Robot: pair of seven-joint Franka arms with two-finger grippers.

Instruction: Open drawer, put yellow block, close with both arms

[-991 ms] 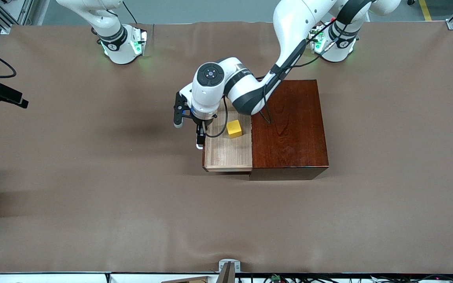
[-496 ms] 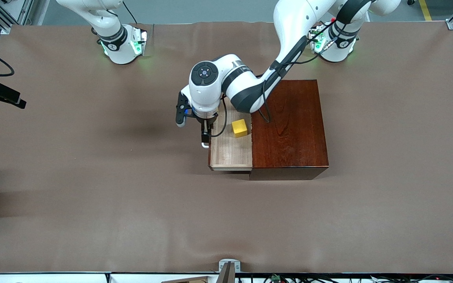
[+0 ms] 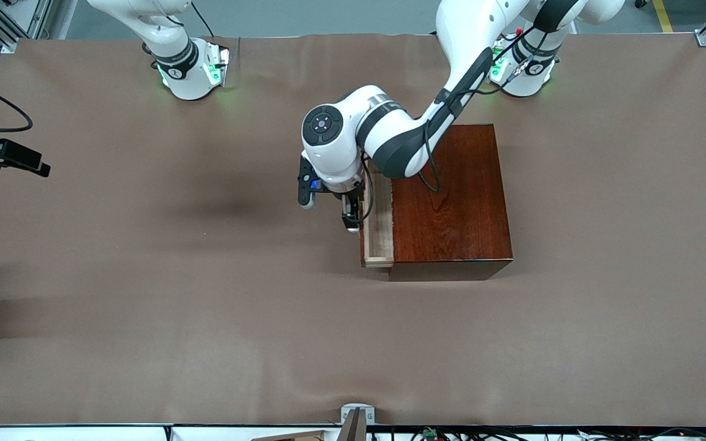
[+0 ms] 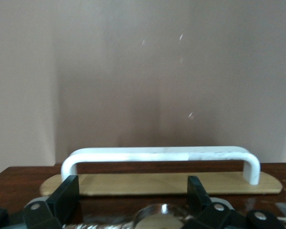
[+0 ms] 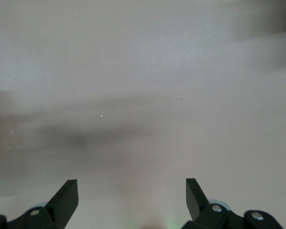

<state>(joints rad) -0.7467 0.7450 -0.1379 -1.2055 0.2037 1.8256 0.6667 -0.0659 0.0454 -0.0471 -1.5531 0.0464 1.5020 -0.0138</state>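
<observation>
- One narrow strip of the drawer (image 3: 379,226) shows outside the dark wooden box (image 3: 451,196), on the box's side toward the right arm's end of the bench (image 3: 144,318). By my reading, the closing push is nearly done.
- No yellow block can be seen in any view. It isn't on the bench around the box or on the box lid. It's likely in the part of the tray already inside the box, but you cannot confirm that from here.
- The left gripper (image 3: 351,225) is low at the drawer front, just beside the box. In the left wrist view its jaws stand apart, with the white handle (image 4: 157,153) lying crosswise just ahead of the fingertips (image 4: 66,191). It is not clamped on anything.
- The right gripper (image 5: 131,188) has its jaws apart too, over bare bench well apart from the box. That arm waits.
- To do the step well:
  - Push square to the drawer front, along the slide line into the box. An off-centre shove may skew the tray and jam it.
  - Put the contact on the drawer face or mid-handle, not on one end of the handle.
  - Go slow over the last stretch. The box sits loose on the bench and could slide toward the left arm's end.
  - Consider bringing the right arm in to steady the box, as the task asks for both arms.
  - Stop once the drawer front sits flush with the box face.
</observation>
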